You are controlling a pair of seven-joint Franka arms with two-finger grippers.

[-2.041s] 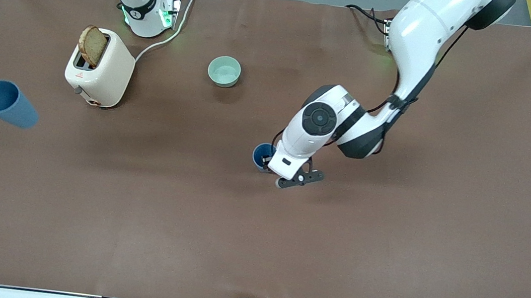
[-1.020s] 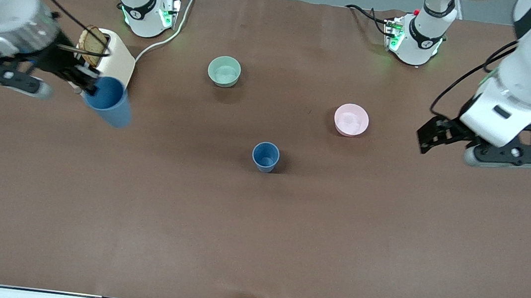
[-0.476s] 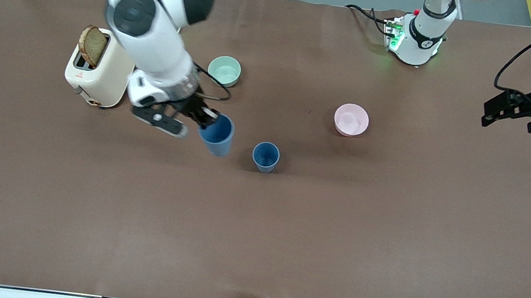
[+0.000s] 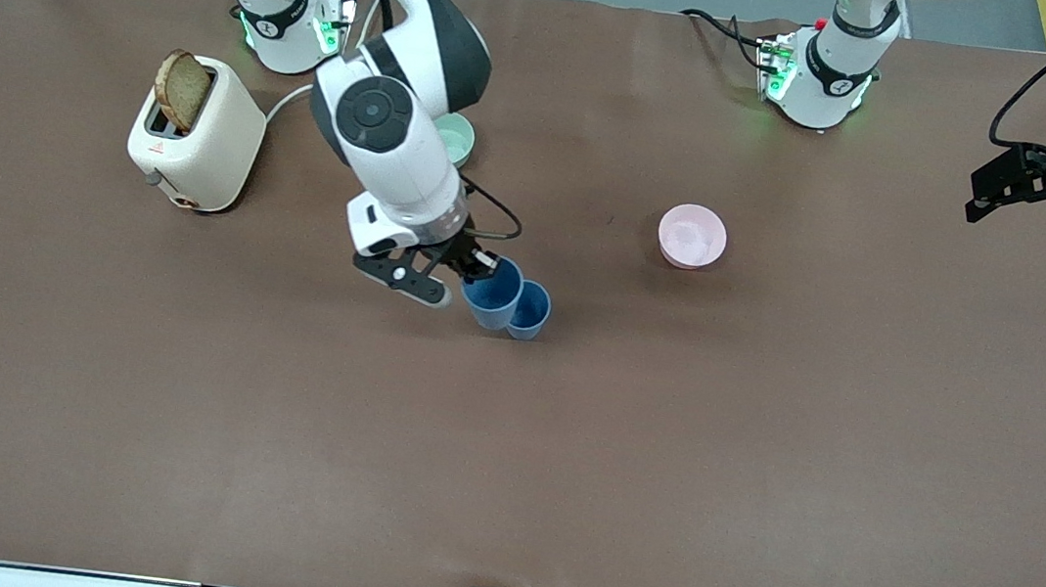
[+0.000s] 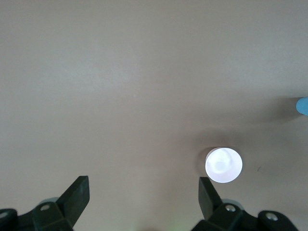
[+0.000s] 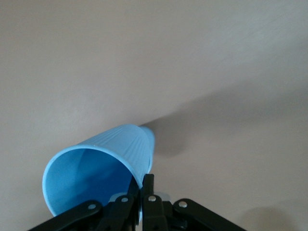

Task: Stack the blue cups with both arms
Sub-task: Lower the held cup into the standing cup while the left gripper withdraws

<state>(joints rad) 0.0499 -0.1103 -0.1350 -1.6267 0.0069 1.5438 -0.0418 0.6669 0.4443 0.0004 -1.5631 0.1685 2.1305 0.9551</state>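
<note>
One blue cup [image 4: 533, 312] stands upright near the middle of the table. My right gripper [image 4: 476, 270] is shut on the rim of the other blue cup [image 4: 489, 295] and holds it tilted, right beside the standing cup, overlapping its rim on the side toward the right arm's end. I cannot tell if the cups touch. In the right wrist view the held cup [image 6: 98, 166] is pinched by its rim in my right gripper [image 6: 143, 192]. My left gripper [image 4: 1027, 190] is open and empty, up in the air at the left arm's end of the table; it also shows in the left wrist view [image 5: 143, 196].
A pink bowl [image 4: 692, 236] sits toward the left arm's end from the cups, also in the left wrist view [image 5: 224, 165]. A pale green bowl [image 4: 458, 136] is partly hidden by the right arm. A cream toaster [image 4: 201, 139] with a bread slice [image 4: 182, 89] stands at the right arm's end.
My right arm has carried its blue cup from the table's end past the toaster to right beside the standing cup. My left arm let go of the standing cup and withdrew to its end.
</note>
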